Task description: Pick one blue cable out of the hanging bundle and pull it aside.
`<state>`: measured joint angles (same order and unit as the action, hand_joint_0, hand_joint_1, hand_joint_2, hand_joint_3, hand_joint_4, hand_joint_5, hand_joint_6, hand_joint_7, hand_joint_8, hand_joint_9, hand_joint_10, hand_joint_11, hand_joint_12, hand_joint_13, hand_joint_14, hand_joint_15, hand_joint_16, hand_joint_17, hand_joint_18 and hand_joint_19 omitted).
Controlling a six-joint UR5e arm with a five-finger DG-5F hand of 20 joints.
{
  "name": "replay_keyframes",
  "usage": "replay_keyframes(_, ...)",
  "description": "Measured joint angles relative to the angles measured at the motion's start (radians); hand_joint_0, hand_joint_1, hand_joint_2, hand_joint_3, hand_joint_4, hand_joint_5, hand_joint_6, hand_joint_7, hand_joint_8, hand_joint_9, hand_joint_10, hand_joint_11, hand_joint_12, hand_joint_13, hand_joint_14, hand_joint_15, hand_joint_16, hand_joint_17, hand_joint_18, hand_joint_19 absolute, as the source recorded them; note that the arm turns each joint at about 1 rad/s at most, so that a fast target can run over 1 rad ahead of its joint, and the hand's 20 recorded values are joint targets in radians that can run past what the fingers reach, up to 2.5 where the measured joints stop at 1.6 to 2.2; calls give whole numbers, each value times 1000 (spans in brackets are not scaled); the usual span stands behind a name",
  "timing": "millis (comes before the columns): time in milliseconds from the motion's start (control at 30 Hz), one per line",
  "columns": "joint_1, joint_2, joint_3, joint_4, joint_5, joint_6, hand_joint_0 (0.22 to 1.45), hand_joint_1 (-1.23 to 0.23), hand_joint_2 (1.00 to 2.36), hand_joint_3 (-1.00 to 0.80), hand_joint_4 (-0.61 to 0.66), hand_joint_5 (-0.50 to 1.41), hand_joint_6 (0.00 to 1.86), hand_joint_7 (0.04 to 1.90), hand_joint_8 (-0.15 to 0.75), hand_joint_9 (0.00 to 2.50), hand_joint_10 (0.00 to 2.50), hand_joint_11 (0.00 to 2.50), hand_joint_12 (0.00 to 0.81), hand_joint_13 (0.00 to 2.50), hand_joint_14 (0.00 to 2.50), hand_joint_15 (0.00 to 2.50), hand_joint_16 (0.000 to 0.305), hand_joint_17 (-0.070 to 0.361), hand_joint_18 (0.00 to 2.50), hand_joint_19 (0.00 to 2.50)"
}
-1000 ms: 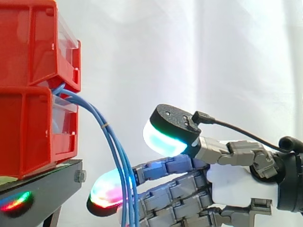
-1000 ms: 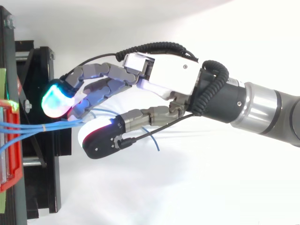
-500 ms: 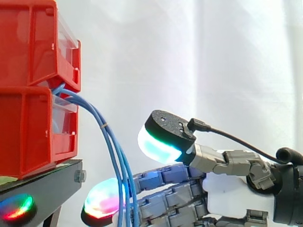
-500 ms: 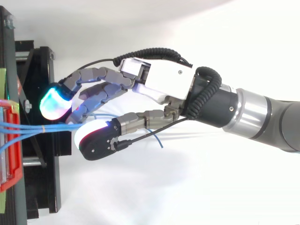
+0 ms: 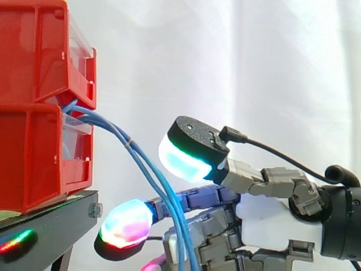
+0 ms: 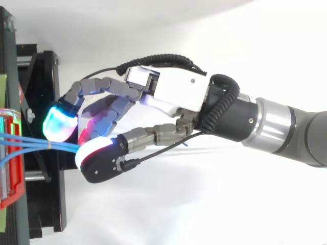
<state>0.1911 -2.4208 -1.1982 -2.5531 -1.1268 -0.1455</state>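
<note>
The hand (image 5: 271, 223) is set low beside the black stand (image 5: 53, 223) so its lower fingers (image 5: 206, 243) can curl round the blue cables (image 5: 148, 172), which they appear to grip beneath the raised thumb. The cables leave the gap between the stacked red bins (image 5: 34, 84) and slant toward the palm instead of hanging plumb (a sideways pull, I judge). Thin and glossy, bound by a pale tie (image 5: 128, 144), they run so close together that I cannot tell whether one is singled out.

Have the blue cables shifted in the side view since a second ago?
Yes. The hanging lower part of the blue cables has swung right, away from the red bins, toward the robot hand.
</note>
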Motion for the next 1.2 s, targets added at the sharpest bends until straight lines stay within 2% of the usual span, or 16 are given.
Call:
replay_keyframes(167, -2, 0, 15, -38, -13, 26, 552, -622, 1001, -481, 259, -112, 503, 980, 254, 1250, 24, 739, 297, 958, 21, 482, 41, 92, 580, 317)
replay_keyframes(433, -2, 2, 39, -91, -16, 75, 563, -623, 1002, -469, 249, -107, 503, 1007, 251, 1276, 24, 771, 292, 1053, 23, 561, 40, 91, 637, 371)
replay_keyframes(700, 0, 6, 51, -131, -18, 100, 569, -631, 1002, -470, 234, -100, 503, 1066, 254, 1348, 26, 862, 286, 1081, 24, 597, 40, 91, 646, 375)
replay_keyframes(967, 2, 33, 52, -163, -25, 119, 578, -648, 1003, -456, 210, -93, 502, 1142, 255, 1359, 28, 901, 284, 1095, 23, 610, 40, 90, 652, 388)
replay_keyframes(1200, 4, 62, 52, -224, -26, 121, 587, -660, 1005, -440, 182, -86, 501, 1211, 251, 1364, 28, 918, 285, 1099, 23, 615, 40, 91, 658, 394)
